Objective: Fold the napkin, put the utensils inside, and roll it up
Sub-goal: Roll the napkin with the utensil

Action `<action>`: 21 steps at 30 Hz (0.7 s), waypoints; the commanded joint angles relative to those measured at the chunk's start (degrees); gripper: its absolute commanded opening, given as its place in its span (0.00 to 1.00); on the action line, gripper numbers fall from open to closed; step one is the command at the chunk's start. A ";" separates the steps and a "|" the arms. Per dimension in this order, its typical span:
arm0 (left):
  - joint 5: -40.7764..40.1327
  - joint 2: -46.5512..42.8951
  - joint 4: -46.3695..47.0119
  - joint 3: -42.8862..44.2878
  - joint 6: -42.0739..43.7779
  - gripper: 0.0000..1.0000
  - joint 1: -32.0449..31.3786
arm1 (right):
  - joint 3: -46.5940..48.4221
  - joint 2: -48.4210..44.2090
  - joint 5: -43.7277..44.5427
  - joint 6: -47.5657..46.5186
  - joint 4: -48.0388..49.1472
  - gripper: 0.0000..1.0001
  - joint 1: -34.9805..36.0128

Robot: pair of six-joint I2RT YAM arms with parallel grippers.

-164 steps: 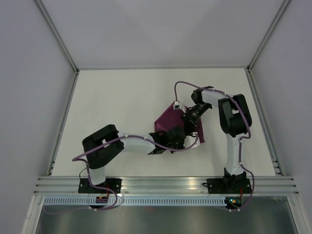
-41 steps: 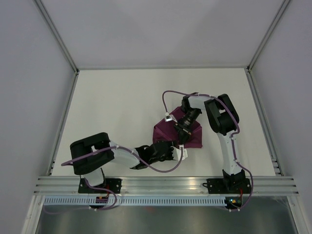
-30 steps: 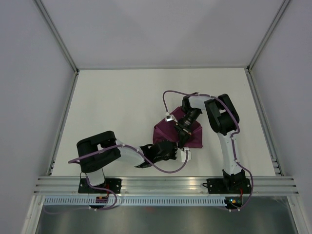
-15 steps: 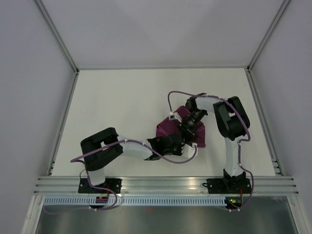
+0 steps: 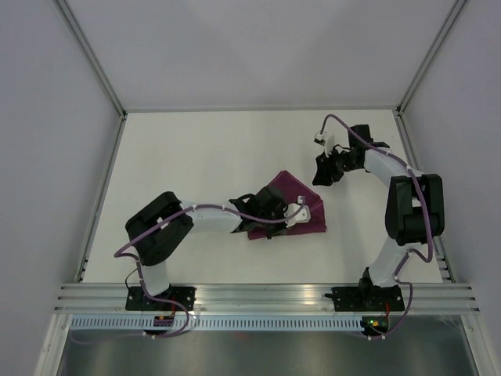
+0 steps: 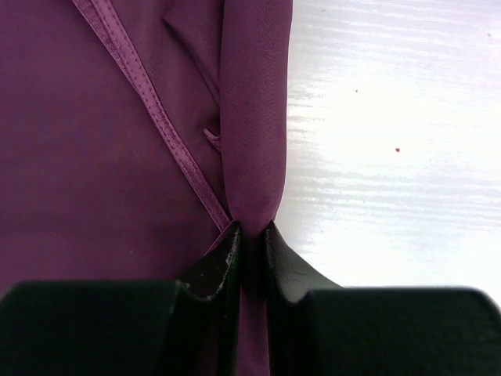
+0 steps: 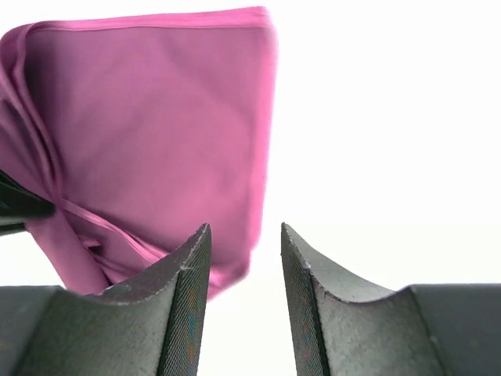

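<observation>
Seen from above, the napkin (image 5: 307,205) lay as a folded plum shape on the table (image 5: 196,157), right of centre and toward the near side. The left gripper (image 5: 270,213) reached over its left part. The left wrist view showed the grip itself. The two black fingers (image 6: 227,251) were clenched on a thick rolled fold at the cloth's edge, with bare white table directly beside the fold. A stitched hem ran diagonally across the flat layer on the fold's other side.

The right wrist view showed that the right gripper (image 7: 245,235) was released, jaws apart with nothing between them. It faced the napkin from off the cloth. From overhead this gripper hung over bare table just beyond the napkin's far right corner, not touching it.

Open white surface stretched to the left and far side, bounded by grey walls. The napkin's near edge sat well back from the aluminium rail (image 5: 266,296). No writing could be read.
</observation>
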 commanded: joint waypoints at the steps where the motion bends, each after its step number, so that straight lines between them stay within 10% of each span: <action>1: 13.03 2.77 -9.29 3.88 -8.56 0.02 3.96 | -4.25 -5.95 -4.35 3.55 6.92 0.46 -3.80; 11: 30.55 12.97 -18.72 14.35 -14.89 0.02 11.70 | -22.63 -25.10 -6.20 -11.38 9.32 0.48 -3.46; 21: 37.76 19.92 -20.65 17.60 -17.18 0.02 14.87 | -37.13 -35.41 3.79 -16.68 17.91 0.58 14.88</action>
